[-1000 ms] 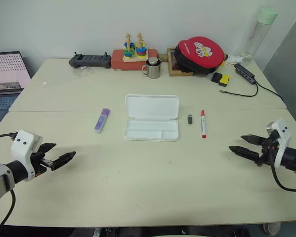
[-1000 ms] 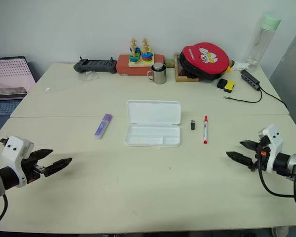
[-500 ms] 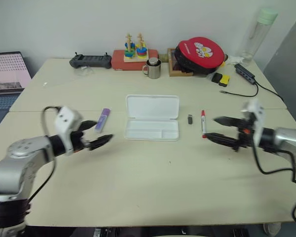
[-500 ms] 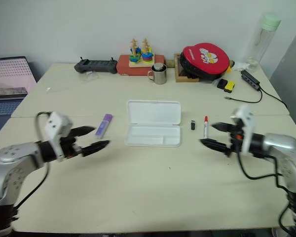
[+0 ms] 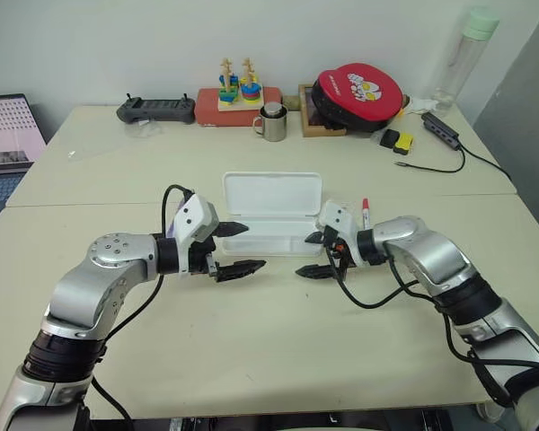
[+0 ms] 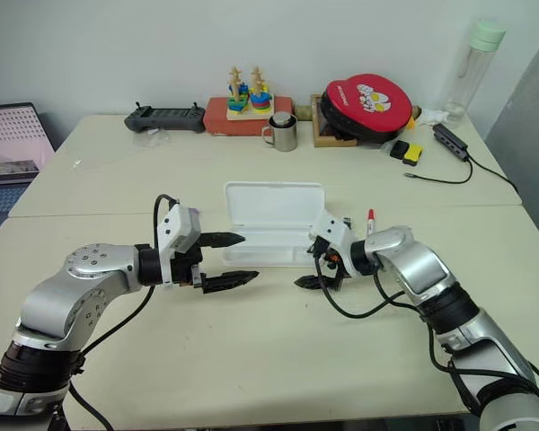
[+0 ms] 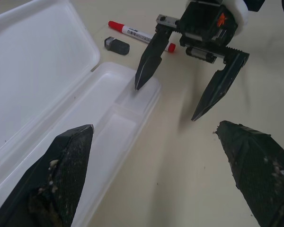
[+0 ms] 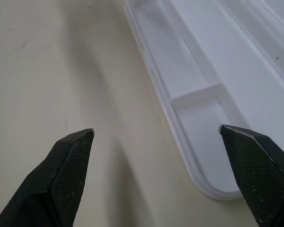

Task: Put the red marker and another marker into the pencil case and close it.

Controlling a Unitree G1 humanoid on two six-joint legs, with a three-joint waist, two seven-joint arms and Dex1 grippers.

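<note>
Both claws hang over the cream counter (image 5: 251, 359) at the near edge of the pencil case (image 5: 271, 214), pointing toward each other. The left claw (image 5: 235, 249) has its jaws spread wide and holds nothing; one finger reaches over the near left part of the case tray, the other lies over the counter in front of it. The right claw (image 5: 313, 254) is likewise spread wide and empty, one finger over the tray's near right corner, the other over bare counter.

The pencil case lies open, lid folded back flat away from the robot, tray empty. The red marker (image 5: 365, 214) lies on the counter just right of the case, beyond the right claw. A small dark grey stick (image 7: 117, 45) lies between marker and case.

Along the far edge: a metal mug (image 5: 272, 124), a red round pouch (image 5: 359, 85).
</note>
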